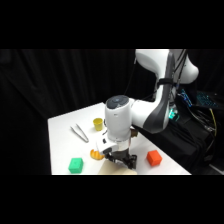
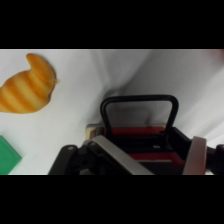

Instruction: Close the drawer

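Note:
In the wrist view the drawer's black loop handle (image 2: pixel 140 106) stands just ahead of my gripper (image 2: pixel 149 144), with reddish trim (image 2: pixel 134 132) at its foot and a strip of pale wood (image 2: pixel 91 132) at its left. My two fingers (image 2: pixel 116 156) are apart on either side of the handle's base, holding nothing, so the gripper is open. In the side view the gripper (image 1: pixel 120 160) hangs low at the table's front edge and hides most of the drawer (image 1: pixel 113 170), of which only a pale patch shows. How far out the drawer stands cannot be told.
A green block (image 1: pixel 75 165) lies left of the gripper and an orange-red block (image 1: pixel 153 158) to its right. An orange ridged toy (image 2: pixel 27 85) lies close by on the left. Metal tongs (image 1: pixel 80 133) and a yellow cup (image 1: pixel 98 123) sit farther back on the table (image 1: pixel 62 145).

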